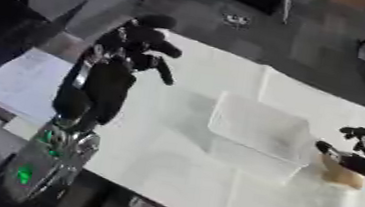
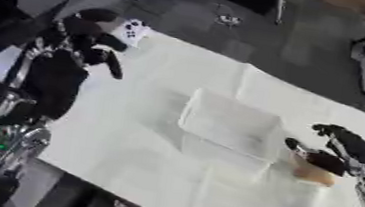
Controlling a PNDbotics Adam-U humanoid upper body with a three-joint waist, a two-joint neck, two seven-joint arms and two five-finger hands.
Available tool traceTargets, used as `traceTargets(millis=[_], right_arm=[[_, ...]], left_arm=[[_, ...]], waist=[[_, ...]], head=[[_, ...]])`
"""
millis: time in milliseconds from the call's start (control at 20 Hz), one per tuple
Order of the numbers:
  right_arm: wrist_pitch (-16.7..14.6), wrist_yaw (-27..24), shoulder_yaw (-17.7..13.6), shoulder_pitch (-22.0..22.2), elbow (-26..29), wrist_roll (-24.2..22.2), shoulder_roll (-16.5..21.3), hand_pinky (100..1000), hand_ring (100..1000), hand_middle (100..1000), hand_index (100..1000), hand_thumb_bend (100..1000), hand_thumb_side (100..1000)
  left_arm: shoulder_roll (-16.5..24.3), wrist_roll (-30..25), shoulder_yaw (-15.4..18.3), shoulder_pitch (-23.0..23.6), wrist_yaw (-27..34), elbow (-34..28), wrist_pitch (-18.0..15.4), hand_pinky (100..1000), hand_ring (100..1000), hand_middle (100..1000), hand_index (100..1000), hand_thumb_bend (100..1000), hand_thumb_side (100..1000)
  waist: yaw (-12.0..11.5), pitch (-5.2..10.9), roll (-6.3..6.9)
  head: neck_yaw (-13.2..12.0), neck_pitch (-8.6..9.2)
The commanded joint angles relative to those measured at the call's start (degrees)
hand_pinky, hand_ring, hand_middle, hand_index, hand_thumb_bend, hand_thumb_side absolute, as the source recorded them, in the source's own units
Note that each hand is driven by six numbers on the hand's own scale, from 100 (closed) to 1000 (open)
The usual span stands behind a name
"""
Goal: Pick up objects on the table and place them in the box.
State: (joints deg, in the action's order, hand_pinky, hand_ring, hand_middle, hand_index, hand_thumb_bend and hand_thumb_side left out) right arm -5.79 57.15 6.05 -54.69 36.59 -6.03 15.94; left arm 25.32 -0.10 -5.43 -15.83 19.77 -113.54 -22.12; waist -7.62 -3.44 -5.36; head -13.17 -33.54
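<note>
My right hand (image 2: 338, 151) has its fingers open just above a tan object (image 2: 311, 173) (shape unclear), low at the table, just right of the clear box (image 2: 227, 124). The box lies ahead, slightly to my right, close by, its open top unobstructed. My left hand (image 1: 141, 44) hovers with curled fingers, well away, holding nothing.

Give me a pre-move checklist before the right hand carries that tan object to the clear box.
1. Right hand closed on the tan rounded object: not yet, fingers open over its top.
2. Object lifted off the white table: not yet.
3. Clear plastic box upright, open top: ok.
4. Box contents: looks empty, ok.
5. Path from object to box: ok, box sits just beside it.
6. Left hand out of the way: ok, raised with curled fingers, left of box.
</note>
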Motion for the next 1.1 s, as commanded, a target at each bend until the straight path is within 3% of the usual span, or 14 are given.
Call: traceTargets(millis=[50, 350, 500, 700, 750, 800, 850, 900, 950, 1000, 1050, 1100], right_arm=[[2.1, 2.0, 0.0, -0.3, 1.3, 1.9, -0.8, 684, 724, 817, 914, 624, 1000], [4.9, 9.0, -0.8, 0.0, 0.4, 6.4, -2.9, 709, 745, 842, 919, 642, 949], [5.2, 10.2, -1.1, 0.2, -0.2, 7.3, -3.7, 702, 740, 839, 920, 642, 946], [5.3, 10.9, -1.3, 0.2, -0.9, 7.7, -4.4, 671, 736, 842, 921, 624, 925], [5.5, 11.2, -1.3, 0.3, -1.2, 7.6, -4.6, 639, 734, 845, 923, 680, 879], [5.7, 11.4, -1.4, 0.3, -1.4, 7.6, -4.8, 588, 729, 847, 922, 610, 898], [5.9, 11.7, -1.4, 0.4, -1.5, 7.6, -5.0, 603, 730, 846, 922, 613, 901], [6.0, 11.9, -1.4, 0.4, -1.6, 7.6, -5.1, 359, 673, 841, 916, 568, 853], [6.1, 12.0, -1.5, 0.5, -1.6, 7.8, -5.1, 191, 567, 798, 885, 516, 804], [6.1, 11.9, -1.6, 0.5, -1.3, 8.6, -5.0, 100, 495, 758, 860, 482, 762], [5.3, 11.4, -1.6, 0.4, -0.6, 10.0, -4.8, 100, 333, 610, 792, 410, 698], [3.6, 10.4, -1.5, 0.3, 0.2, 11.8, -4.4, 100, 204, 444, 648, 381, 657]], left_arm=[[0.3, -0.2, 0.0, -0.5, 0.3, -1.1, 0.1, 431, 681, 788, 732, 697, 776], [0.2, -0.3, -0.1, -0.3, 0.2, -1.1, 0.1, 430, 681, 788, 732, 696, 777], [0.1, -0.3, -0.1, 0.0, 0.1, -1.1, 0.1, 429, 682, 788, 732, 694, 779], [0.0, -0.3, -0.1, 0.2, -0.1, -1.1, 0.0, 428, 682, 789, 731, 691, 780], [0.0, -0.3, -0.1, 0.3, -0.2, -1.1, 0.0, 427, 682, 789, 732, 691, 777], [0.0, -0.3, -0.1, 0.3, -0.2, -1.1, 0.0, 427, 682, 789, 732, 691, 781], [0.0, -0.3, -0.1, 0.3, -0.3, -1.1, 0.0, 427, 682, 789, 732, 691, 780], [0.0, -0.3, -0.1, 0.3, -0.3, -1.1, 0.0, 427, 682, 789, 732, 691, 780], [0.0, -0.3, -0.1, 0.3, -0.3, -1.1, 0.0, 428, 682, 788, 732, 692, 779], [0.0, -0.2, -0.1, 0.2, -0.3, -1.1, 0.0, 428, 682, 788, 731, 692, 779], [0.0, -0.2, 0.0, 0.2, -0.3, -1.1, -0.1, 428, 682, 788, 731, 692, 778], [0.0, -0.2, 0.0, 0.2, -0.3, -1.1, -0.1, 428, 682, 788, 731, 692, 778]], waist=[[0.2, 0.80, 0.51], [0.4, 0.80, 0.76], [0.6, 0.76, 0.96], [0.8, 0.66, 1.19], [0.9, 0.64, 1.23], [0.9, 0.61, 1.26], [0.9, 0.59, 1.28], [0.9, 0.58, 1.28], [0.9, 0.58, 1.28], [0.8, 0.58, 1.26], [0.8, 0.61, 1.23], [0.8, 0.65, 1.20]], head=[[2.7, 0.43], [16.3, 2.52], [20.5, 3.14], [21.8, 3.00], [21.8, 2.99], [21.7, 3.01], [21.6, 3.00], [21.4, 2.95], [21.0, 2.81], [20.4, 2.58], [19.3, 2.19], [17.9, 1.81]])
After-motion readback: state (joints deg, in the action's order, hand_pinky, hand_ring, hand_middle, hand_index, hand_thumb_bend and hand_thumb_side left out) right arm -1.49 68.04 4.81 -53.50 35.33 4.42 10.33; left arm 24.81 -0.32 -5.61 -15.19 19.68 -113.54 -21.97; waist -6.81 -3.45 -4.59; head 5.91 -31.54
